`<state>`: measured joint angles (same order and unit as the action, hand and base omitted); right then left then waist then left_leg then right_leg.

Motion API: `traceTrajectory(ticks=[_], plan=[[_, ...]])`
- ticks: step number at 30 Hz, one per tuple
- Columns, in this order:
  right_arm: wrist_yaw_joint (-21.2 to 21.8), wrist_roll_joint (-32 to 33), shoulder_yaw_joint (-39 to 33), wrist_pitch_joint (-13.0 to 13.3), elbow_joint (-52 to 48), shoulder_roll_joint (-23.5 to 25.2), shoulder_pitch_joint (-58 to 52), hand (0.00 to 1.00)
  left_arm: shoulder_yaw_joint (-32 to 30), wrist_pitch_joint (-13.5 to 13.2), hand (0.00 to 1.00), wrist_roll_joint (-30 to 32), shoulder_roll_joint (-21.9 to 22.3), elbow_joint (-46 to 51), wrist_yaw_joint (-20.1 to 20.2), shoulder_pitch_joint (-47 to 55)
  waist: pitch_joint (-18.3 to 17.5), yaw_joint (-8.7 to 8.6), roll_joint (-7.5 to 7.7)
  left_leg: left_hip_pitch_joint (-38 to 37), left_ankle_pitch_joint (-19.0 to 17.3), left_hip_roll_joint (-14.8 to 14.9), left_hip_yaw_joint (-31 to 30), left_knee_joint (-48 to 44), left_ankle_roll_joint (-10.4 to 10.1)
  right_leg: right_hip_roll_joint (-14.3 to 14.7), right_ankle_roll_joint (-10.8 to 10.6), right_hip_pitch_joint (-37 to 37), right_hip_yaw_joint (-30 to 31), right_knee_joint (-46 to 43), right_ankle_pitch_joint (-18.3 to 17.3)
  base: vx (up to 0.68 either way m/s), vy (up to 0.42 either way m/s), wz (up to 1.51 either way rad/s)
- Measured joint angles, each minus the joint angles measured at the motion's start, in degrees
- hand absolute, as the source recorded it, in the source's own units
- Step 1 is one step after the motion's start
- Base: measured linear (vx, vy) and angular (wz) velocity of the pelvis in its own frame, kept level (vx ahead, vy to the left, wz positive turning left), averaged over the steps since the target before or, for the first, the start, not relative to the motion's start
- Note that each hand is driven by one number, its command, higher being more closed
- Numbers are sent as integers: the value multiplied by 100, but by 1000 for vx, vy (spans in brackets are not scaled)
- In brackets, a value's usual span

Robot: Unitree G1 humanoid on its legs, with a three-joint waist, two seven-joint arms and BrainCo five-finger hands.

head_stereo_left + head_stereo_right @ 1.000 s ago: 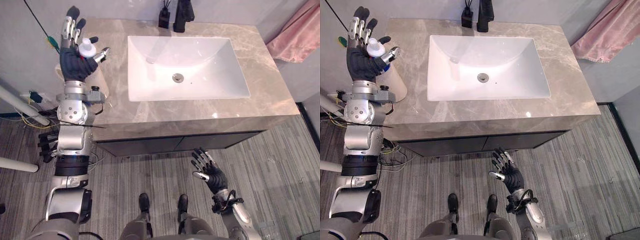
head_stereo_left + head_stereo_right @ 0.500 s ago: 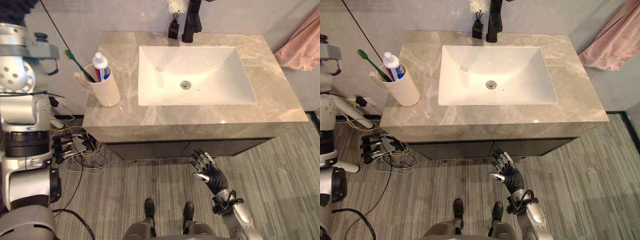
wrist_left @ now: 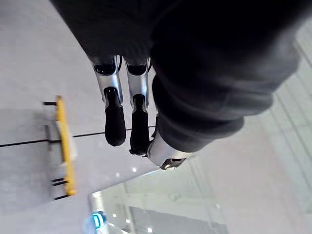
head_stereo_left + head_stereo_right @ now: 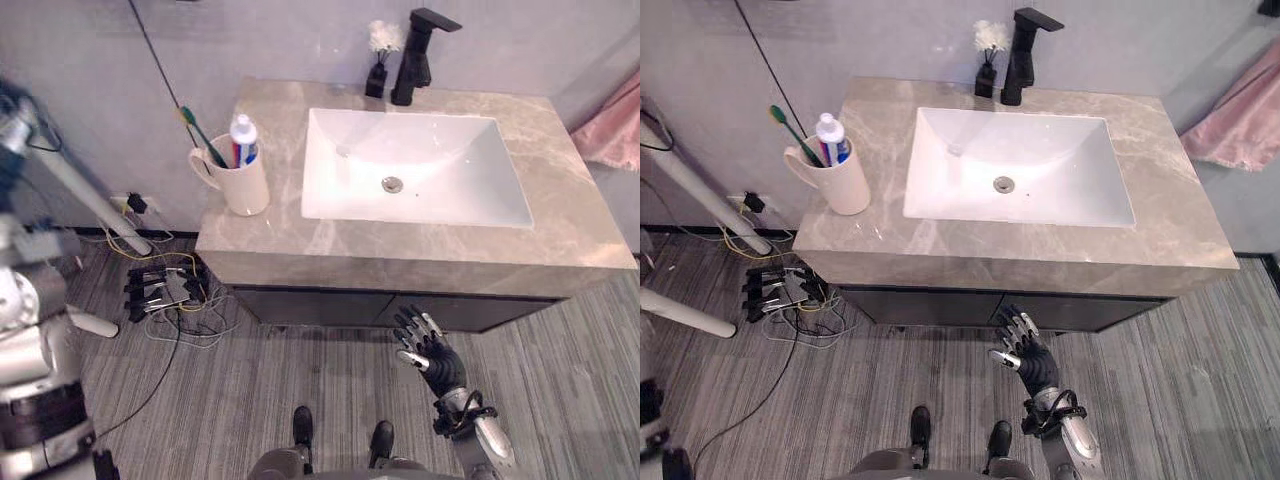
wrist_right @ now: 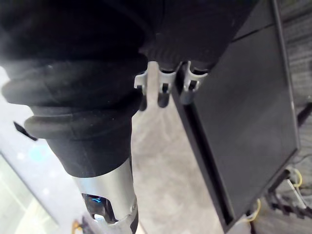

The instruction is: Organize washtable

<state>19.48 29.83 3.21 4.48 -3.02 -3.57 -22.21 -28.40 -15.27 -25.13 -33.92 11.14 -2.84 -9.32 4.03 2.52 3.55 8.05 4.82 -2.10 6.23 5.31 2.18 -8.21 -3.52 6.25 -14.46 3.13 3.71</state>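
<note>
Left hand (image 3: 119, 118) has come off the mug since a second ago, when it sat right over the tube. The head camera has also swung, so the whole counter sits further right in view. In its wrist view the left hand's fingers are partly curled and closing with nothing in them, against a pale surface.

Mug (image 4: 240, 185) stands upright on the left end of the washtable (image 4: 560, 225), just beside the basin (image 4: 455, 190) but not touching it. Toothbrush (image 4: 200, 135) is in the mug, long axis leaning up and away from the basin, head uppermost. Toothpaste tube (image 4: 243, 135) stands near vertical beside it, cap up.

Faucet (image 4: 415, 55) and a small dark vase (image 4: 377, 72) are at the back edge.

Right hand (image 4: 432, 352) hangs low in front of the cabinet, below counter level, fingers loosely spread and empty.

Pink towel (image 4: 612, 135) is off the right end.

My read: the mug group lies on the left arm's side, well apart from the right hand, so any further touch there is left-hand work. The table already looks close to tidy.
</note>
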Motion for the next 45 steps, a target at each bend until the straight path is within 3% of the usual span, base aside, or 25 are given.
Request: traceTrajectory(ticks=[6,12,17,21,27,45], plan=[[-3,-23,-42,-12,0,-10,-45,0,430,166,100,242,765,465,297,787,0,-7,-1,32,-15,-7,-6,12,-26,-31,-41,63,-23,-118,-69,-18,12,3],[-49,-26,-71,-48,-3,-29,-38,0,925,330,100,547,1122,550,429,861,-2,-39,7,252,18,13,25,1,-37,-9,-69,309,36,-138,-42,39,1,-4],[-65,-74,-170,-52,-36,-30,24,0,1198,371,100,742,1126,588,521,728,60,-170,71,274,32,23,31,-1,-5,6,-109,312,62,-89,-7,104,-5,-2],[-70,-105,-169,-51,-76,-28,56,0,1487,388,100,861,1119,530,528,245,218,-176,177,312,12,29,86,-2,14,8,-112,373,108,-92,0,49,6,-5],[-86,-114,-172,-52,-77,-27,123,0,1672,596,100,1147,1056,154,526,-109,357,-197,180,371,-71,29,231,-2,34,4,-121,502,227,-93,42,50,18,-12],[-177,-246,-272,-71,-312,-21,225,0,1702,741,100,1243,1068,-443,532,-197,651,-200,176,520,-174,95,402,-210,67,52,-113,597,348,8,319,51,8,-5]])
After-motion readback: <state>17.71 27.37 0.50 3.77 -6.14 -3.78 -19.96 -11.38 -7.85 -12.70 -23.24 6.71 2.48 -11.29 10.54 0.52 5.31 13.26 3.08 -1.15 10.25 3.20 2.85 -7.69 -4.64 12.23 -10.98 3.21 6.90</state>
